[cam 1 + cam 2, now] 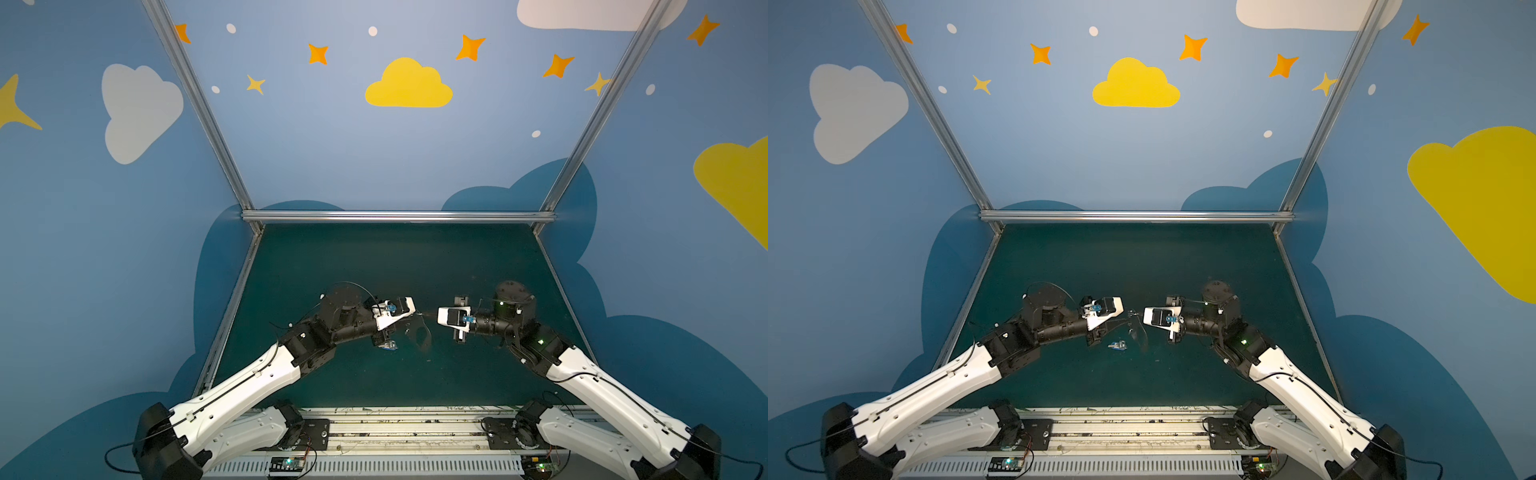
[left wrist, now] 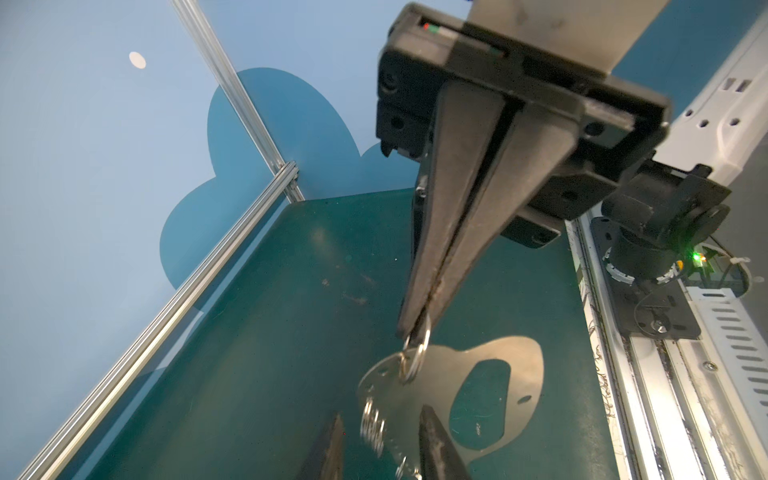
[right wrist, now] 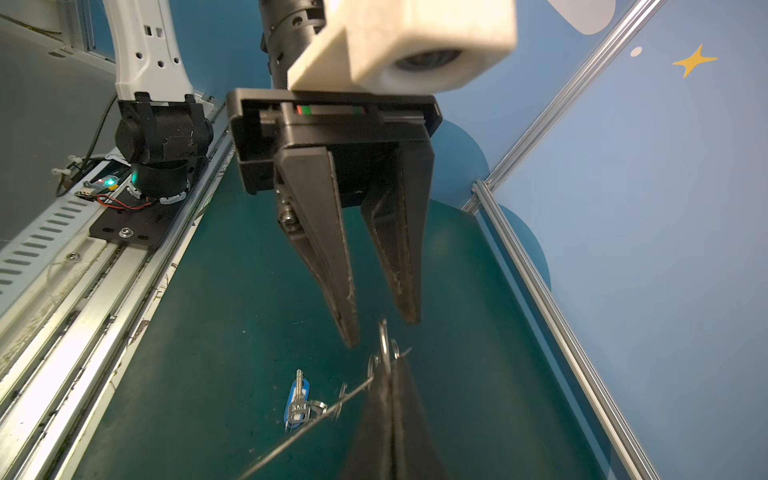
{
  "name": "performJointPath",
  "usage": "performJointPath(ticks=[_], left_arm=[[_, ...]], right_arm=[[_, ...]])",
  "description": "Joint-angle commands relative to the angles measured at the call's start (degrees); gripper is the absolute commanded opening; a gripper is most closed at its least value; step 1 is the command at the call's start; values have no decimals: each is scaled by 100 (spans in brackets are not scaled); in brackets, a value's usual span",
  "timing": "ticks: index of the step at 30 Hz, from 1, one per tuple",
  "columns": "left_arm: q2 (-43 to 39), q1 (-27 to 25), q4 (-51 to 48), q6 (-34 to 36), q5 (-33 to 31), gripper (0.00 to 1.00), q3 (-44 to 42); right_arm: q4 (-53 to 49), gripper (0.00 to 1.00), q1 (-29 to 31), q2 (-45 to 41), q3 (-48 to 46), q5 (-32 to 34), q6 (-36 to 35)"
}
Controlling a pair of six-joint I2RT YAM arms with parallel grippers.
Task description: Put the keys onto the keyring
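The keyring (image 2: 523, 374), a flat grey plate with an oblong slot, hangs in the air from one wire ring (image 2: 419, 353). My right gripper (image 2: 415, 328) is shut on that ring. In both top views the plate (image 1: 422, 336) (image 1: 1138, 332) hangs between the two grippers. My left gripper (image 2: 382, 413) is open, its fingertips on either side of the plate's edge and small dangling rings. In the right wrist view the plate (image 3: 353, 392) shows edge-on, and the left gripper (image 3: 382, 330) stands open around the held ring. The keys (image 3: 298, 403) (image 1: 387, 345) (image 1: 1118, 345), a silver key on a blue tag, lie on the green mat below.
The dark green mat (image 1: 374, 266) is bounded by aluminium rails at the back (image 1: 399, 216) and sides. A metal track (image 1: 395, 428) with both arm bases runs along the front edge.
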Motion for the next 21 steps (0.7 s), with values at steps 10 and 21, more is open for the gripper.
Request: performJointPath(ticks=[10,21], left_arm=[[-156,234,-710,-1237,-853,48,-202],[470,471,-1840,-2557,-1440,68,-289]], right_arm=[[-862,0,-242,-63,326,236,-688],[-1469,0,-355,-505,155,650,-940]])
